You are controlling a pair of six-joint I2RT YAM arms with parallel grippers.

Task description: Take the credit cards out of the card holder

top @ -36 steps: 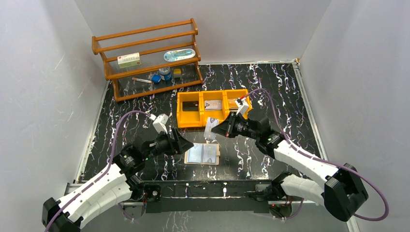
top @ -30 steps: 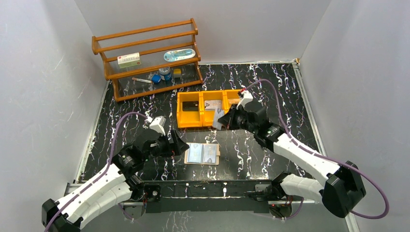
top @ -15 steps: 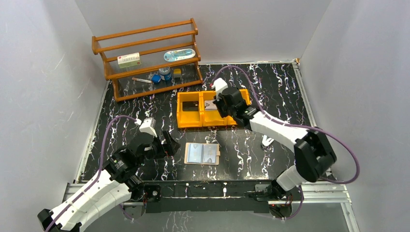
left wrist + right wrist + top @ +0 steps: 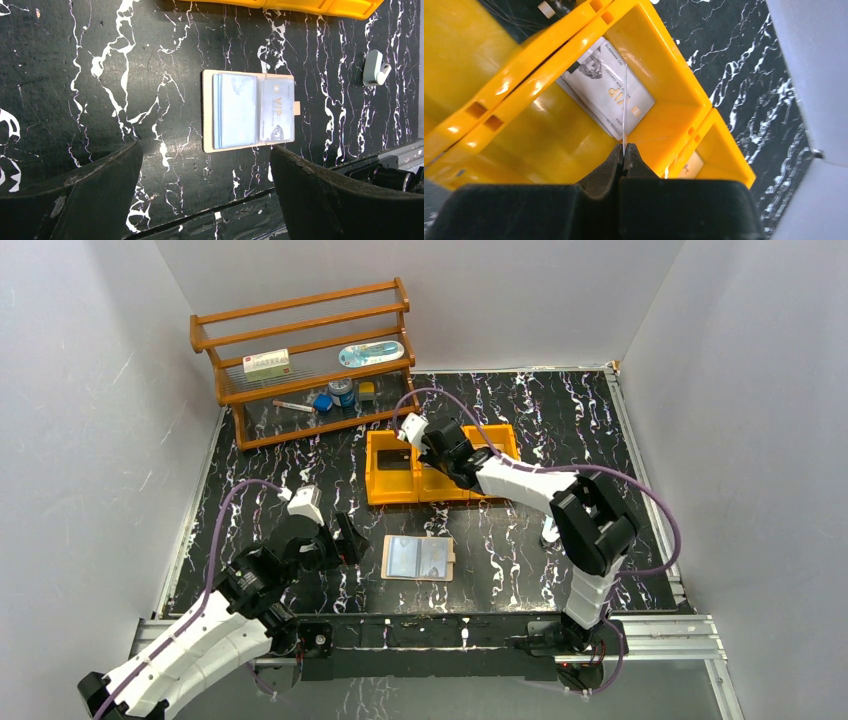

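The card holder (image 4: 418,558) lies open on the table (image 4: 600,430), near the front edge and between the two arm bases; a pocketed card (image 4: 275,111) sits in its right-hand leaf; the bin tray (image 4: 400,498) sits behind the holder, toward the table's middle; the shelf rack (image 4: 300,360) stands behind and left of the tray, by the back wall; the clip-like object (image 4: 549,532) lies right of the holder, well apart; the left gripper (image 4: 348,537) hovers just left of the holder; the right gripper (image 4: 428,452) is over the tray, its held card (image 4: 624,100) standing on edge above a flat card (image 4: 599,85) in one compartment.
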